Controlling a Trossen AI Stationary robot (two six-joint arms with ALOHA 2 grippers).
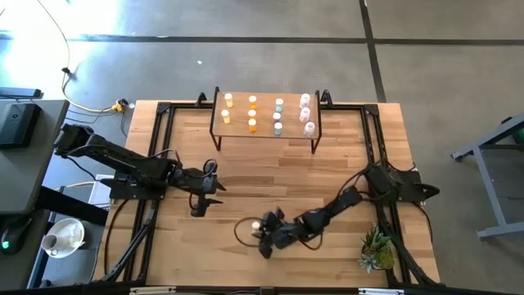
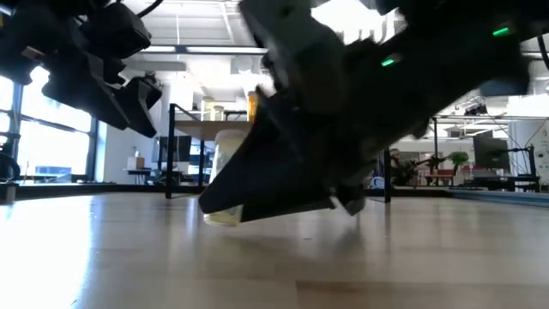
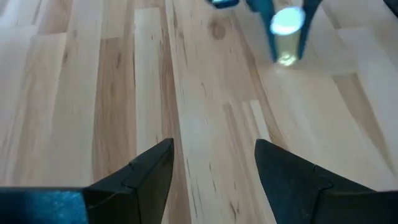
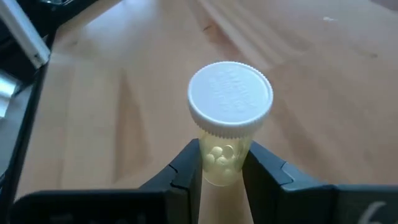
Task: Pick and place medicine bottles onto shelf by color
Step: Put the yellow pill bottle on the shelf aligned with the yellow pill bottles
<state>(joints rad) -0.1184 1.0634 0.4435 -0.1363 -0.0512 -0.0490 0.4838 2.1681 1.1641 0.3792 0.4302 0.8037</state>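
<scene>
Yellowish medicine bottle (image 4: 225, 149) just above desk (image 4: 112, 112), pinched at its body between right claw (image 4: 224, 171) fingers; left claw (image 3: 214, 165) open.

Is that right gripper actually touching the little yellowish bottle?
Touching. In the right wrist view, the right gripper has both dark fingers pressed against the sides of the yellowish bottle, just below its white cap.

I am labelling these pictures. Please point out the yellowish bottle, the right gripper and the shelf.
yellowish bottle (image 4: 231, 98): right wrist view, on its white cap.
right gripper (image 4: 222, 167): right wrist view, midway between its fingertips, shut on the bottle.
shelf (image 1: 264, 131): high view, on bare board.
</scene>
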